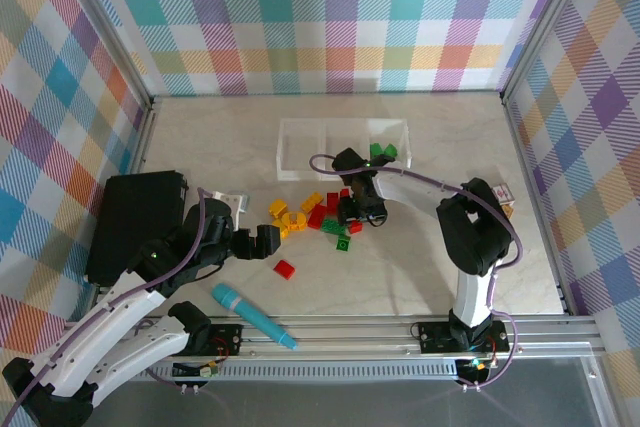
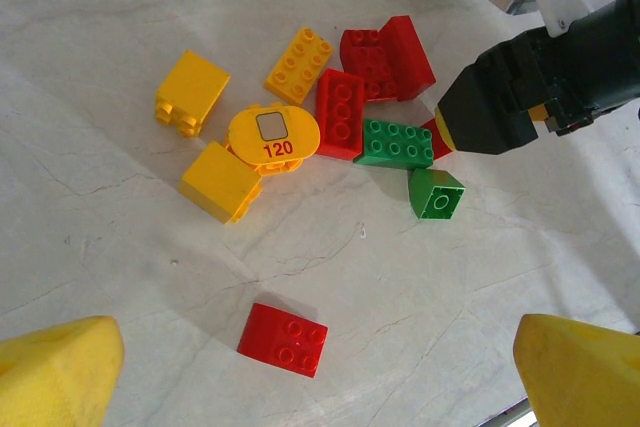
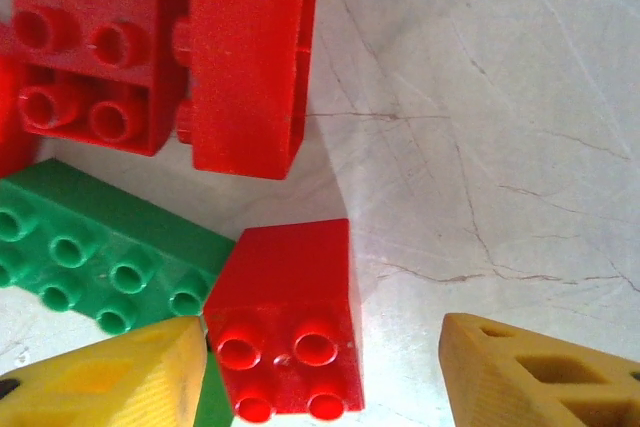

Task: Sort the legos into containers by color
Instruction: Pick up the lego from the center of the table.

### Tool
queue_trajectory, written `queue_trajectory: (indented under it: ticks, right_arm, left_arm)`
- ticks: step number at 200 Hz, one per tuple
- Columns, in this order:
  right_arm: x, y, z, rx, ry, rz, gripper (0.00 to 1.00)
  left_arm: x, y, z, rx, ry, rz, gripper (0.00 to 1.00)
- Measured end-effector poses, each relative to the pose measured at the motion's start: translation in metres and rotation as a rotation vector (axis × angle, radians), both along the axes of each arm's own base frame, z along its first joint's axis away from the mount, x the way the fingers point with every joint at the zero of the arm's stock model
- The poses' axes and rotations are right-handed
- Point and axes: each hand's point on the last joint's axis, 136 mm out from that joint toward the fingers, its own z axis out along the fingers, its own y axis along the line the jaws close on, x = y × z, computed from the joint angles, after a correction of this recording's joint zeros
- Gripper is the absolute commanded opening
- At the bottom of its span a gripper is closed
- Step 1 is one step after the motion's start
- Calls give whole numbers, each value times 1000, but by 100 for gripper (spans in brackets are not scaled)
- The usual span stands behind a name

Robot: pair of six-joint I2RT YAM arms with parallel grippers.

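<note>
Behind the brick pile [image 1: 310,215], white tray [image 1: 300,147], green legos [image 1: 383,153] in right compartment.

The table [image 1: 420,277] has a pale cream top with a stone-like look. In the left wrist view its surface [image 2: 150,267] shows thin grey veins and hairline cracks, and the right wrist view shows the same fine lines [image 3: 500,97]. Three cloth walls stand around it: a back wall [image 1: 330,17], a left wall [image 1: 50,117] and a right wall [image 1: 590,147]. All three carry a pastel check of pink, orange, yellow, teal, blue and purple on white. Slanted silver metal posts [image 1: 100,22] mark the corners where the walls meet. A ribbed silver rail [image 1: 350,332] runs along the near edge of the table. The light is bright and even, and the shadows on the table are short and soft.
</note>
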Motion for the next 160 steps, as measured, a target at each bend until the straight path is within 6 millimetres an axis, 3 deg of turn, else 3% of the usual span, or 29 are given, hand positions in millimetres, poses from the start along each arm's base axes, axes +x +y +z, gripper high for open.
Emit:
queue_trajectory:
  ticks: [46,97,160]
  right_arm:
    - [0,-3,-7,-30,13,11,57]
    - [9,-3,-7,-60,-11,39,40]
    - [13,-8,-3,-95,-29,47,30]
  left_arm:
    - [0,0,0,-1,-2,0,100]
    - [0,0,0,-1,-2,0,100]
    - [0,0,1,-2,-3,0,100]
